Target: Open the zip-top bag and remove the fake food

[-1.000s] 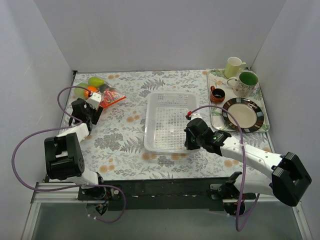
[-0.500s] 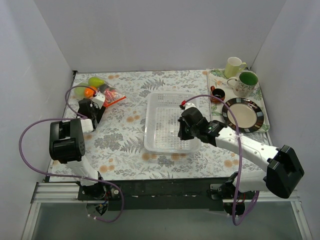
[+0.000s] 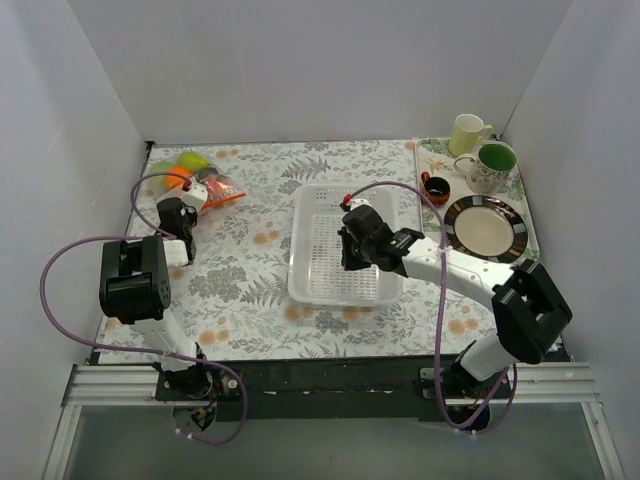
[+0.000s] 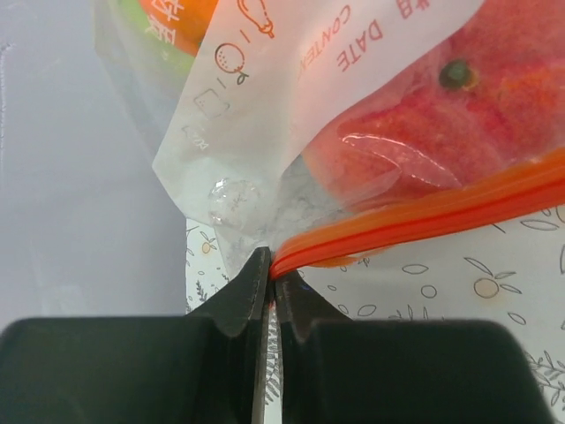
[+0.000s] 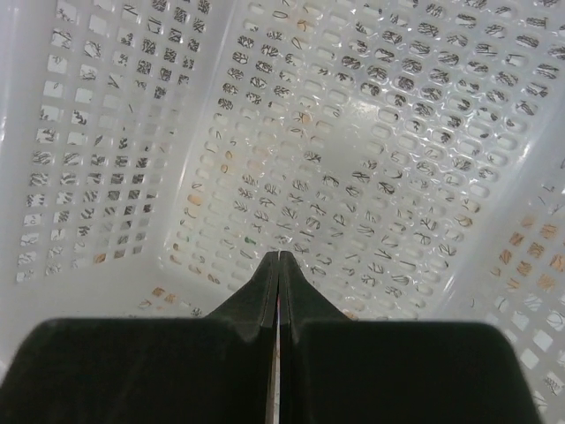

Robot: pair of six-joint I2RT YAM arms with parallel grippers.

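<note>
While the zip-top bag [image 3: 203, 182] lies at the far left of the table [image 3: 250, 290], the left tool [image 4: 270, 276] pinches its corner, the zip strip [image 4: 424, 216] running rightward. The right tool [image 5: 278, 265], clenched empty over the basket [image 3: 320, 280], is well apart.

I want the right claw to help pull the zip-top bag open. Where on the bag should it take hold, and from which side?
Probably the flat lip of the zip-top bag by its orange zip strip, a little along from the end the left claw pinches. Come from the basket side: the strip faces that way, and the fake food bulges behind it.
</note>
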